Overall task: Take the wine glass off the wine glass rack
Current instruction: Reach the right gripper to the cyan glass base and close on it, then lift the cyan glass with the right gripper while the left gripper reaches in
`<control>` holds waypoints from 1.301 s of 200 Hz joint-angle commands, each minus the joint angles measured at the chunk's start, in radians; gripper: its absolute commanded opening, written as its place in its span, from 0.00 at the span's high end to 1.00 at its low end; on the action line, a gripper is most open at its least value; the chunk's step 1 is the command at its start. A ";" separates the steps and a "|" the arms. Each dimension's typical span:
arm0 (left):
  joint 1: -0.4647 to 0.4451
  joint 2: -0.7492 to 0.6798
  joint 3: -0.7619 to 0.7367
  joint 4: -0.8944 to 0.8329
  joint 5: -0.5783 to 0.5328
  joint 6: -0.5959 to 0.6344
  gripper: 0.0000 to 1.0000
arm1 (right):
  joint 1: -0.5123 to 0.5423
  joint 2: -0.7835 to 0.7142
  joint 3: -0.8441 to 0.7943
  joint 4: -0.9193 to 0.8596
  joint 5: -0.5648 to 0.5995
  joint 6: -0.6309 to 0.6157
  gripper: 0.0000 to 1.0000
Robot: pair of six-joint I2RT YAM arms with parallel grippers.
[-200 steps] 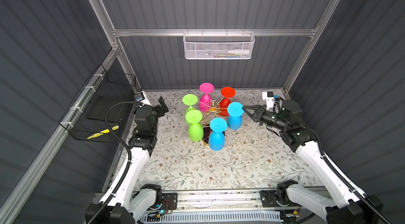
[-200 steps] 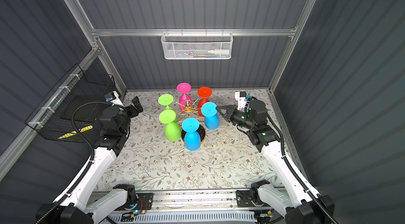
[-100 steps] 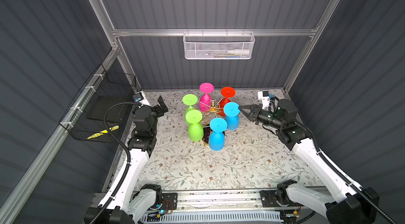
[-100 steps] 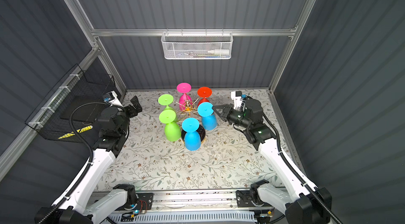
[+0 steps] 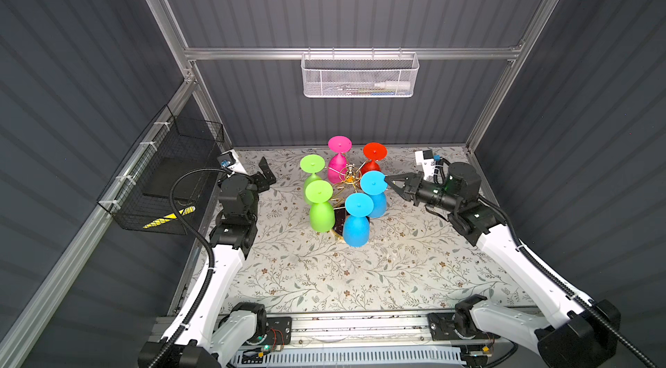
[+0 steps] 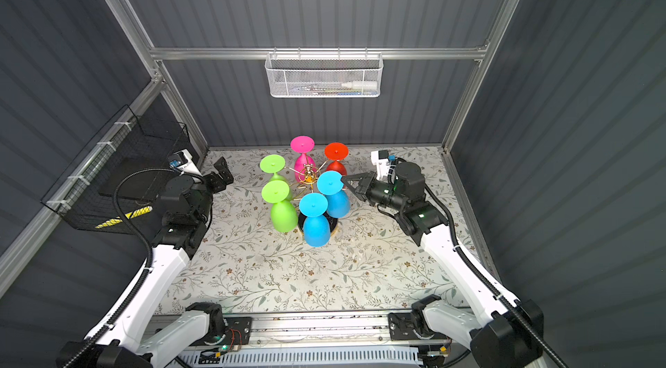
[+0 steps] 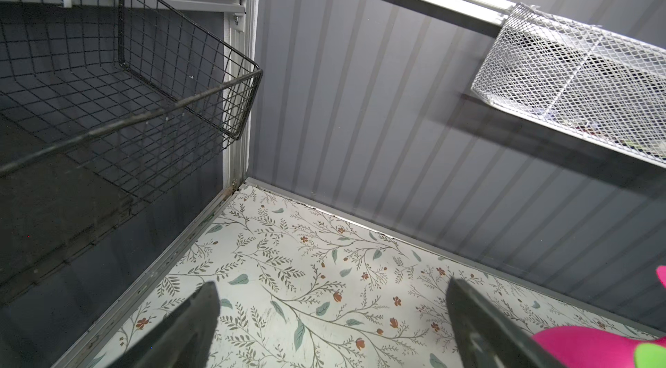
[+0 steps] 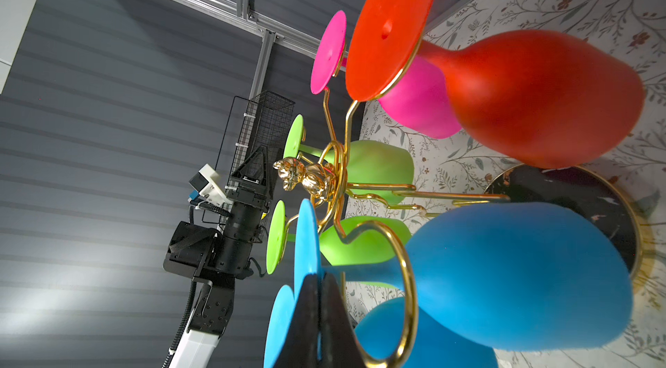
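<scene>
Floral tabletop (image 5: 324, 276) carries the wine glass rack (image 5: 350, 178) at the far middle, six coloured glasses (image 5: 320, 216) hanging upside down from its gold loops. From the right, the right gripper (image 5: 389, 179) has its fingers pressed together on the foot rim of the blue wine glass (image 5: 374, 185) on the rack's right side, while the left gripper (image 5: 267, 174) hovers far left, well apart, fingers spread and empty.
</scene>
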 commanded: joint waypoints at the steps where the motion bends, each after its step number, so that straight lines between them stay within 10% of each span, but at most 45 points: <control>1: 0.001 -0.018 0.027 -0.002 0.008 -0.012 0.00 | 0.010 -0.031 0.000 0.009 0.006 0.002 1.00; 173: 0.001 -0.040 -0.014 0.101 -0.004 0.012 0.00 | -0.011 -0.256 -0.081 -0.188 0.143 -0.053 1.00; 260: 0.001 -0.112 0.018 0.141 0.190 0.200 0.01 | -0.235 -0.346 0.041 -0.408 0.108 -0.201 1.00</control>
